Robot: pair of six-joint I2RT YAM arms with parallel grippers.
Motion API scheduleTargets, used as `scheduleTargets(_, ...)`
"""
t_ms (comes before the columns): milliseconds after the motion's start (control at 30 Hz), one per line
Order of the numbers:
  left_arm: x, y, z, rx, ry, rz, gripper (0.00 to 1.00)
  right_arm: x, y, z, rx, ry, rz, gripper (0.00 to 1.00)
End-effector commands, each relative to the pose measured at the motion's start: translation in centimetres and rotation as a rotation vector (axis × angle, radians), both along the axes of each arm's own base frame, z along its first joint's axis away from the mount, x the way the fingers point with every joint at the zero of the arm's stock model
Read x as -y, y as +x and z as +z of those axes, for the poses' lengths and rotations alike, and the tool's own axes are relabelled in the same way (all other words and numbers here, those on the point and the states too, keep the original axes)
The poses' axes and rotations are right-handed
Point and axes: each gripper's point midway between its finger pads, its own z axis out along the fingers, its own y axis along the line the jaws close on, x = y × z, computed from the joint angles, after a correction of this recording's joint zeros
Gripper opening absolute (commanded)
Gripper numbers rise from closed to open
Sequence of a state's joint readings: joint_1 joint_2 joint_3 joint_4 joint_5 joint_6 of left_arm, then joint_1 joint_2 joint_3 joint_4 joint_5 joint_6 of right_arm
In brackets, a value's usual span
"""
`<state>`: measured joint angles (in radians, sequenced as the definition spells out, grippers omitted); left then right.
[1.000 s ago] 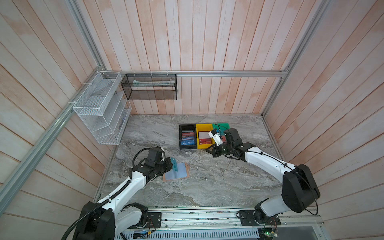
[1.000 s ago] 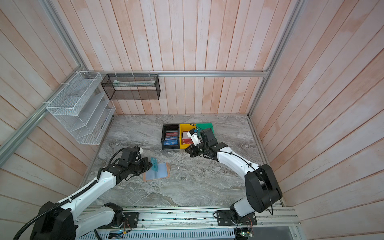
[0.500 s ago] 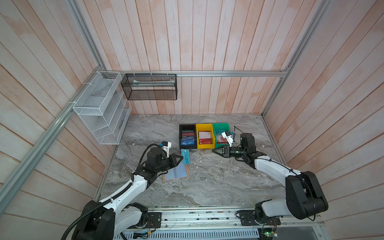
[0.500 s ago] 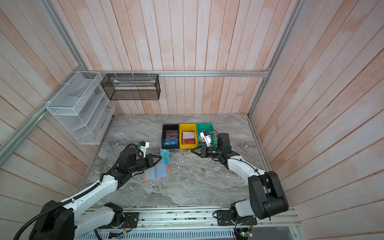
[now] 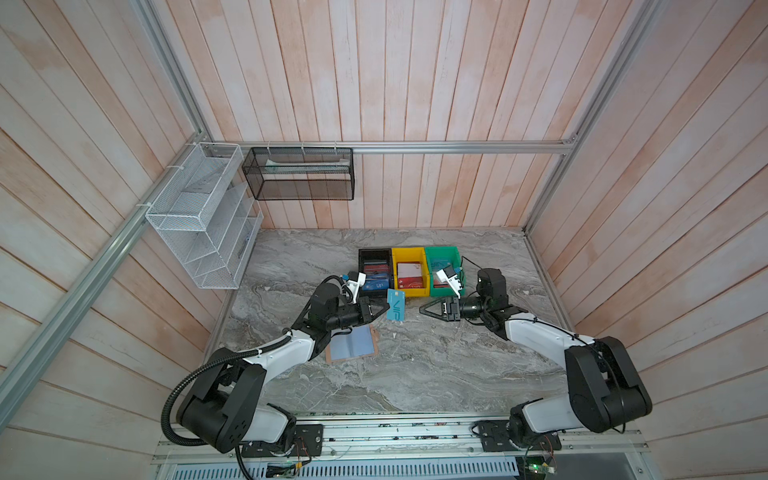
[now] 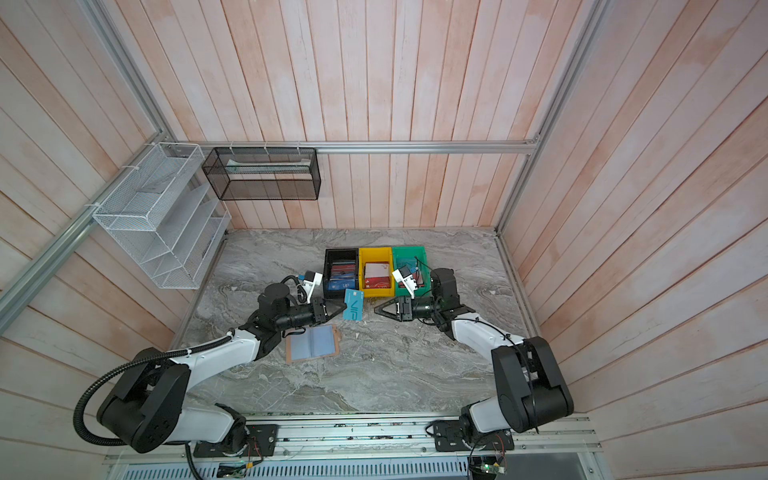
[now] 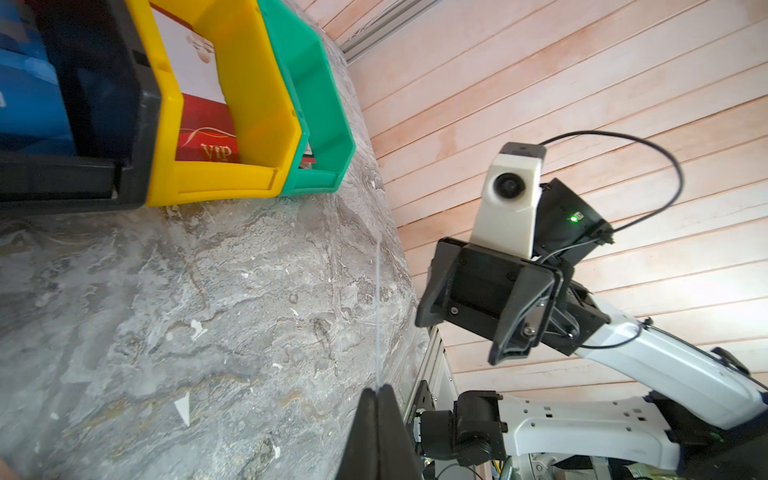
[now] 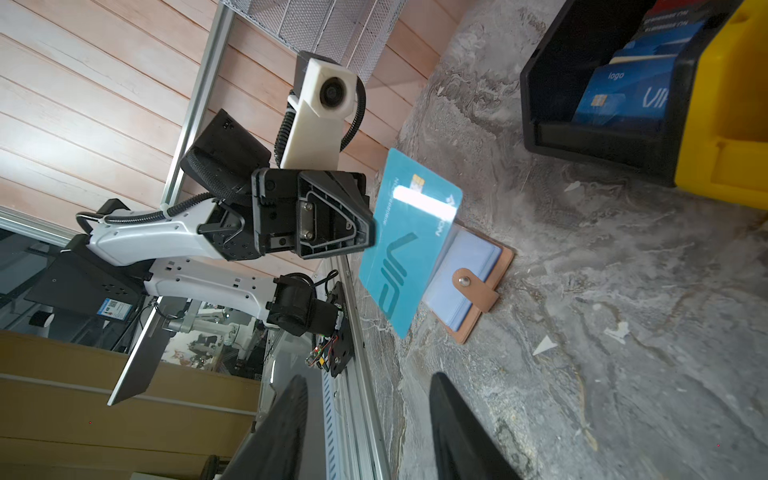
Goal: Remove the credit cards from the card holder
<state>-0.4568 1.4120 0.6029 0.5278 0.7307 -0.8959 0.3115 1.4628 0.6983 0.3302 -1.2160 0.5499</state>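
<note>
My left gripper point(image 5: 385, 308) is shut on one edge of a teal-blue credit card point(image 5: 395, 305) with VIP lettering and holds it upright above the table, in front of the bins. In the left wrist view the credit card point(image 7: 377, 311) shows edge-on as a thin line out of the shut gripper point(image 7: 377, 390). The tan card holder point(image 5: 351, 343) lies open on the table below the left arm, with bluish sleeve pages up. My right gripper point(image 5: 422, 309) is open and empty, level with the card and pointing at it from the right, a short gap away. Its own view shows the right gripper point(image 8: 368, 376) facing the card point(image 8: 409, 245) and holder point(image 8: 478, 286).
Three small bins stand side by side behind the grippers: black point(image 5: 374, 251), yellow point(image 5: 408, 250) and green point(image 5: 441, 249), each with cards in it. A white wire rack point(image 5: 199, 216) and a black mesh basket point(image 5: 299, 174) hang on the walls.
My left gripper has lifted the teal-blue card off the card holder and carried it right, toward the middle. My right gripper has left the bins, turned to face the card and opened.
</note>
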Motion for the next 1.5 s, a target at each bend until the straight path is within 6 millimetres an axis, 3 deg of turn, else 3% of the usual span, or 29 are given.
scheduleTargets(0, 0.9, 0.2, 2.6, 0.067, -0.063, -0.041, 0.00, -0.3, 0.0, -0.5, -0.008, 0.015, 0.038, 0.45)
scheduleTargets(167, 1.9, 0.0, 2.6, 0.051, -0.102, -0.087, 0.00, -0.6, 0.7, -1.1, -0.028, 0.023, 0.049, 0.43)
scheduleTargets(533, 4.2, 0.1, 0.9, 0.000, -0.107, -0.147, 0.00, -1.9, 1.9, -0.4, -0.021, 0.031, 0.070, 0.36)
scheduleTargets(833, 4.1, 0.2, 0.5, -0.009, -0.089, -0.140, 0.00, -1.9, 2.1, -0.2, -0.038, 0.039, 0.067, 0.20)
scheduleTargets(1233, 3.7, -0.2, -0.4, -0.027, -0.076, -0.122, 0.00, -2.0, 2.1, 0.7, -0.023, 0.049, 0.058, 0.18)
scheduleTargets(1467, 3.5, -0.2, -0.7, -0.028, -0.056, -0.112, 0.00, -1.9, 2.0, 0.7, -0.036, 0.052, 0.050, 0.08)
